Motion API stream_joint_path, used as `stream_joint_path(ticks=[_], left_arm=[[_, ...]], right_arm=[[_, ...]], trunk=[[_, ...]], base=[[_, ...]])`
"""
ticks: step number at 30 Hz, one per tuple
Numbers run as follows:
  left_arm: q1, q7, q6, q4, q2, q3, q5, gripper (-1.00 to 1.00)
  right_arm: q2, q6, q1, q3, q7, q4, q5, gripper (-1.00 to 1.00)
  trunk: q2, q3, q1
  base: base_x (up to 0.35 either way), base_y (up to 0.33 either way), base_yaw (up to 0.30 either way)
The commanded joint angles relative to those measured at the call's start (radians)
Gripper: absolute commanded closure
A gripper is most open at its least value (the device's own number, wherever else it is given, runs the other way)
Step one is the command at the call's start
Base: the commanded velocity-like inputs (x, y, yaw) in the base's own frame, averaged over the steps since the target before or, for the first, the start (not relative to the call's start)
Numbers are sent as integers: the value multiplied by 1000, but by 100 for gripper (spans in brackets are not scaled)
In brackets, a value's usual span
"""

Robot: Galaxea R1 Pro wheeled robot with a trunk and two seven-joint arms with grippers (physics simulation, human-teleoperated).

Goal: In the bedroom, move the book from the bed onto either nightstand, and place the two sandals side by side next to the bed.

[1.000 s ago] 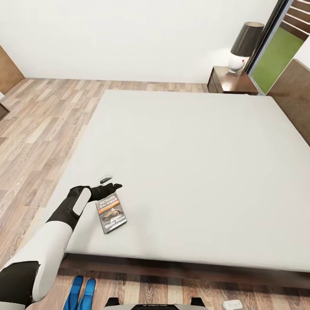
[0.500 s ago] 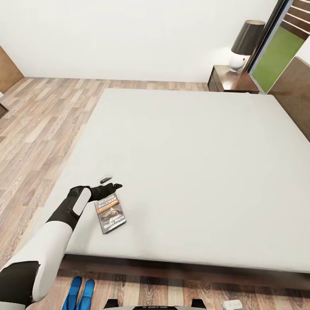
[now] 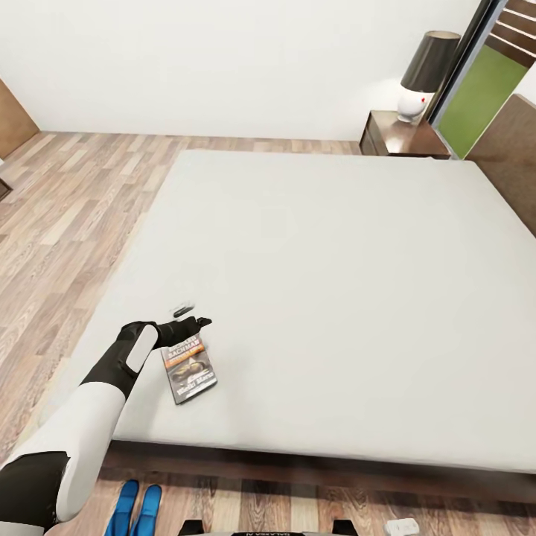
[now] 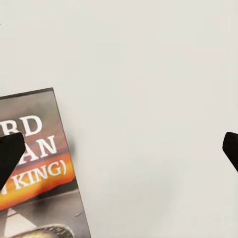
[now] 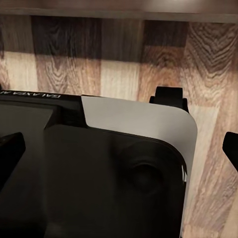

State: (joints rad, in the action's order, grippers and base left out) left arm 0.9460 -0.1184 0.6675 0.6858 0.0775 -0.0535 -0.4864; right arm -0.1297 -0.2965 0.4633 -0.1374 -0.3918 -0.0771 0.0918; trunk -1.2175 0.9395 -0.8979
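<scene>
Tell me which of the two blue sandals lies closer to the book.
The right-hand sandal of the pair, seen from the head camera. It lies beside the other sandal on the floor, nearer the book on the bed.

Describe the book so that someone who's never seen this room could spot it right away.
Find the bed, a big pale mattress on a dark frame. The book lies flat near its foot edge, at the corner where the left gripper hovers. It is a thin black and orange paperback with white lettering, the only colourful thing on the mattress beside a tiny dark object.
</scene>
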Motion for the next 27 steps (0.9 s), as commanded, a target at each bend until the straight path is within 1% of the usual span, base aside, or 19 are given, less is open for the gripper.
stream_joint_path(ticks=[1,2,16,21,27], left_arm=[[0,-4,6,1,-1,-4,2,-100],[0,-4,6,1,-1,-3,2,-100],[0,-4,6,1,1,-5,2,-100],[0,-4,6,1,1,-5,2,-100],[0,-5,6,1,1,-6,2,-100]], right_arm=[[-1,-7,1,-8,-1,-4,9,-100],[-1,-7,1,-8,-1,-4,9,-100],[-1,-7,1,-8,-1,-4,10,-100],[-1,-7,1,-8,-1,-4,10,-100],[-1,-7,1,-8,-1,-4,9,-100]], trunk=[[-8,4,-4],[-15,7,-8],[-15,7,-8],[-15,7,-8],[-15,7,-8]], base=[[0,0,0],[0,0,0],[0,0,0],[154,77,0],[48,26,0]])
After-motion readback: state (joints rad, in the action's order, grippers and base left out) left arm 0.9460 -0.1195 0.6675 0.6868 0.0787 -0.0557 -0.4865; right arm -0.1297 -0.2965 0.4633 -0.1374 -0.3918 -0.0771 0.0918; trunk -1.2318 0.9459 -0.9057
